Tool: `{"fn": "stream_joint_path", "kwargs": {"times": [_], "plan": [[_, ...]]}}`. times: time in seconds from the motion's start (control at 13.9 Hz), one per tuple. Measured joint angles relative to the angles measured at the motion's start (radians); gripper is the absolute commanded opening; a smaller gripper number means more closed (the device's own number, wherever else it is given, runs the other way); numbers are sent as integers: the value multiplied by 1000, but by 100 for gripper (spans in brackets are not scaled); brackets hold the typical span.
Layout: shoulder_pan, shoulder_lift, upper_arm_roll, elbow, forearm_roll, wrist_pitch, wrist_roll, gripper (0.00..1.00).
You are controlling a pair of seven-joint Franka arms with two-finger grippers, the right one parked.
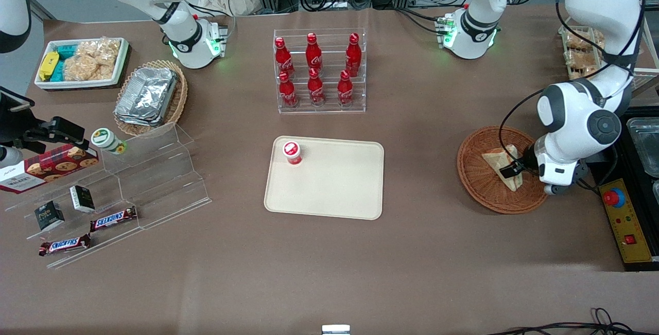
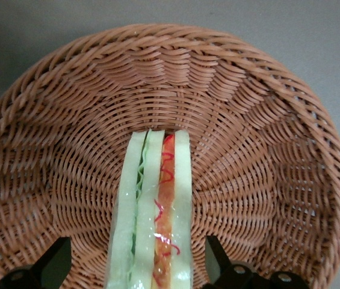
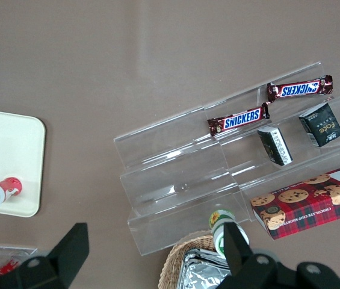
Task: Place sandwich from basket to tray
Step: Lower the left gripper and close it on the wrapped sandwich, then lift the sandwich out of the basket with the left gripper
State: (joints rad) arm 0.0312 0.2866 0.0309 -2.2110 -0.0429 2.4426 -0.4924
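Between the fingers of the released pincer (image 2: 136,265), the sandwich (image 2: 153,217) stands on edge in the basket (image 2: 266,120); its slick wrap risks slipping when squeezed.

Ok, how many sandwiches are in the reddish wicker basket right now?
1. A single wrapped sandwich stands on edge in the basket, between the fingers of the open gripper. The front view shows no second one, though the arm covers part of the basket.

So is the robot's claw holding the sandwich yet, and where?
Not yet. The claw is open in the basket, one finger on each side of the sandwich, beside its flat bread faces, with gaps showing.
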Motion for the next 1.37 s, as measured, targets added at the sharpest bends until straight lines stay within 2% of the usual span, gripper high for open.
{"fn": "stream_joint_path", "kwargs": {"times": [0.22, 0.36, 0.58, 0.79, 1.08, 1.37], "plan": [[0, 3, 0, -26, -2, 31, -10, 47], [0, 3, -1, -27, -2, 36, -32, 27], [0, -7, -7, -23, -2, 40, -67, 22], [-2, -80, -26, 4, -2, 6, -79, 22], [-4, -242, -61, 159, -1, -287, -79, 22], [-6, -313, -131, 421, -1, -645, -79, 23]]}}
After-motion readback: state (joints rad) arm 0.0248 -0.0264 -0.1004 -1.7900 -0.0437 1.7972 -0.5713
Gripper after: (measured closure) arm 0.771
